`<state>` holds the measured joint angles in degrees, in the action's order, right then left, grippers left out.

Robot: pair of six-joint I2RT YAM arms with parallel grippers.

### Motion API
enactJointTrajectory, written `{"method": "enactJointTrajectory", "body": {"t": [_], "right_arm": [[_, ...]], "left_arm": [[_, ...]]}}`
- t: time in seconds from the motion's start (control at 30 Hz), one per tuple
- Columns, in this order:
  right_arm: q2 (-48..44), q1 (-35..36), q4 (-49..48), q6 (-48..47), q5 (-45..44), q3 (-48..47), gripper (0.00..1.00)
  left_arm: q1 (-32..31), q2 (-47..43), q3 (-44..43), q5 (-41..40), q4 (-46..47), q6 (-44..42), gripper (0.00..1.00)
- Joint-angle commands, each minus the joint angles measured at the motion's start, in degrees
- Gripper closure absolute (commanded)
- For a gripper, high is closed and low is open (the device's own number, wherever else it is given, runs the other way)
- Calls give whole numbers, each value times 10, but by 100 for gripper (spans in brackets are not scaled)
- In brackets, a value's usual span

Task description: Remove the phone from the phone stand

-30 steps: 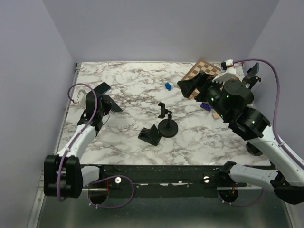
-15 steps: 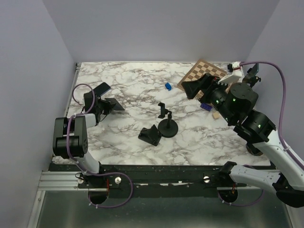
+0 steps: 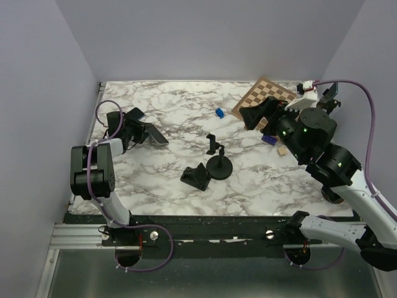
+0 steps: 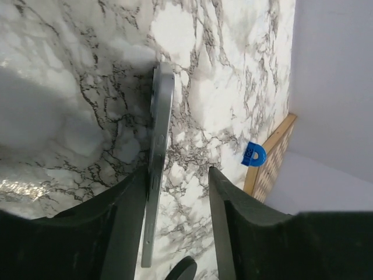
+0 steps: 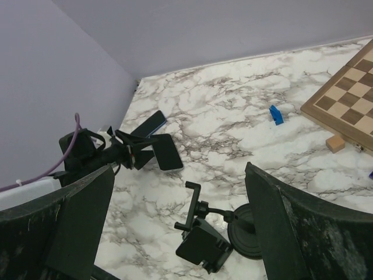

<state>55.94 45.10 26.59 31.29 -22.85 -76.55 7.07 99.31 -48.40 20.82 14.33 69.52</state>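
A dark grey phone point(image 3: 156, 135) lies on the marble table at the left, also seen in the right wrist view point(image 5: 168, 153). In the left wrist view it shows edge-on point(image 4: 159, 151), resting against one finger with a wide gap to the other. My left gripper point(image 3: 140, 131) point(image 4: 176, 170) is open around its near end. The black phone stand point(image 3: 219, 165) point(image 5: 245, 230), with a round base and an empty clamp point(image 3: 212, 144), stands mid-table. My right gripper point(image 3: 251, 115) point(image 5: 179, 168) is open and empty, in the air by the chessboard.
A second phone with a blue edge point(image 3: 134, 115) point(image 5: 152, 122) lies behind my left gripper. A black folding holder point(image 3: 196, 176) sits beside the stand. A small blue piece point(image 3: 219, 112), a chessboard point(image 3: 268, 93), a wood block point(image 5: 335, 143) and a purple item point(image 3: 269, 139) lie at the right rear.
My left arm has lowered while the gripper stayed near the table's left edge. The grey phone is now lower, its light edge showing. My right gripper shifted slightly right.
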Motion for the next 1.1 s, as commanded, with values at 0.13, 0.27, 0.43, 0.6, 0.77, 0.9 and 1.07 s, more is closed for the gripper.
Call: {"method": "enactJointTrajectory", "body": {"t": [0.13,0.27,0.43,0.6,0.77,0.9,1.07], "right_arm": [[0,1,21,-25,-37,-22,0],[1,1,21,-26,-38,-16,0],[29,1,49,-28,-47,-20,0],[71,1,81,-21,-55,-31,0],[89,0,71,-16,-57,-16,0],[101,1,64,-9,-85,0,0],[104,1,50,4,-147,27,0]], "left_arm": [[5,-34,-36,-8,-104,-19,31],[5,-65,-67,-54,-186,-46,12],[3,-102,-79,-80,-208,-73,11],[-14,-130,-81,-48,-162,-105,11],[-66,-188,-89,-40,-105,-170,11],[-131,-264,-78,-64,-62,-251,11],[-221,-346,-60,-76,-12,-356,11]]}}
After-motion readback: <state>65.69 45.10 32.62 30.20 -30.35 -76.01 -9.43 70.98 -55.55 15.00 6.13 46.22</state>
